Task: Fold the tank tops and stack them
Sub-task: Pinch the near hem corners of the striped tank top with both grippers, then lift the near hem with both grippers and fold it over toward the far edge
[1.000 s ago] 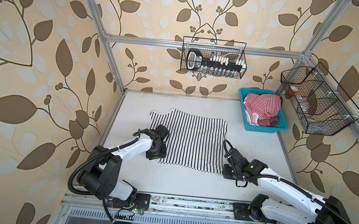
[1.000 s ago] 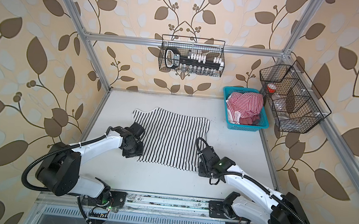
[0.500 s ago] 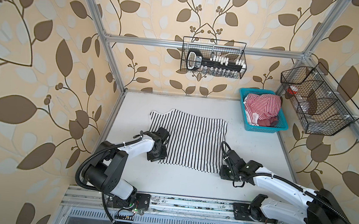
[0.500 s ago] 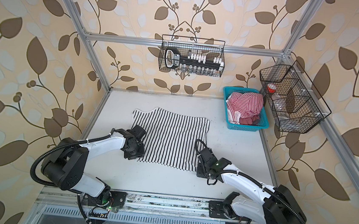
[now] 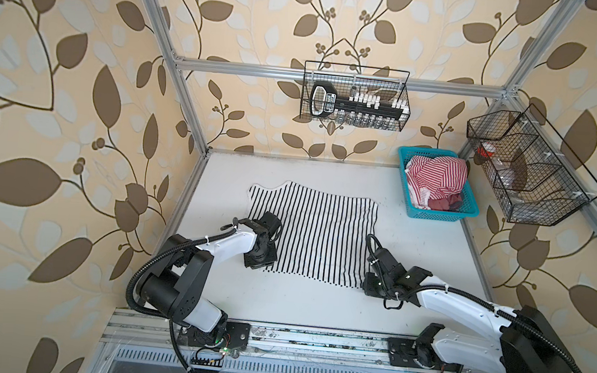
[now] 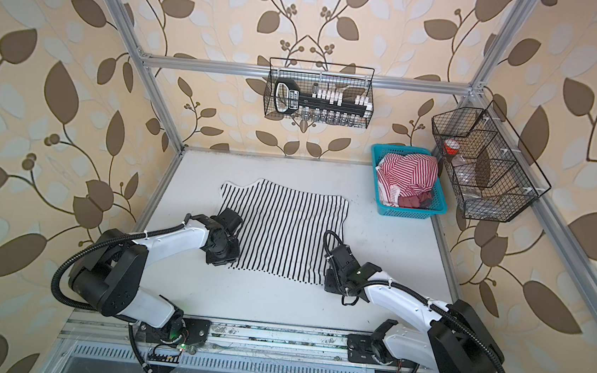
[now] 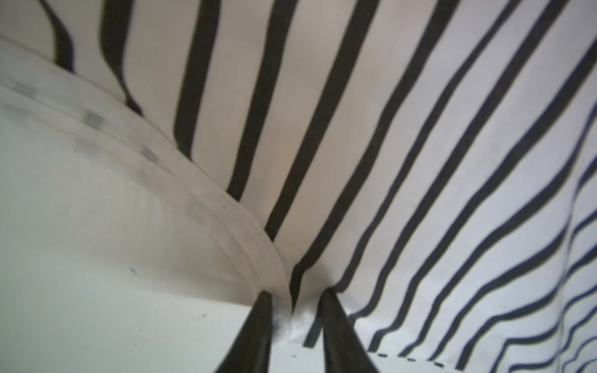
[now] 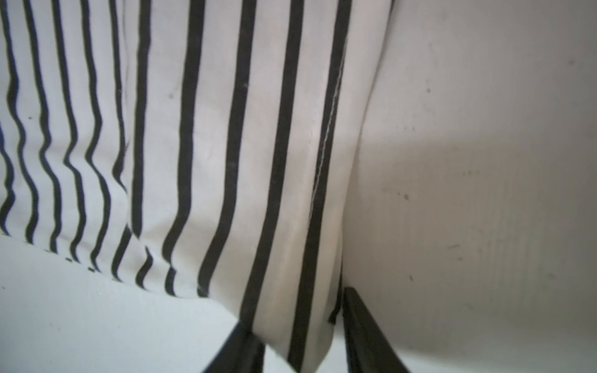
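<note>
The black-striped tank top (image 5: 318,233) (image 6: 286,227) lies spread flat mid-table in both top views. My left gripper (image 5: 260,263) (image 7: 295,294) is at its near left corner, closing on the white hem, which lies between the fingertips. My right gripper (image 5: 367,287) (image 8: 297,310) is at the near right corner, its jaws closing on a fold of striped cloth that rises off the table. The red-striped tank top (image 5: 436,177) (image 6: 409,171) lies crumpled in the blue basket (image 5: 434,216) at the back right.
A wire basket (image 5: 354,96) with tools hangs on the back rail. Another wire basket (image 5: 527,170) hangs on the right rail above the table edge. Aluminium frame posts (image 5: 186,103) bound the white table (image 5: 297,305).
Both grippers have narrowed onto the near corners of the black-striped top. Both arms have sunk a little toward the cloth. The cloth lies as before.
</note>
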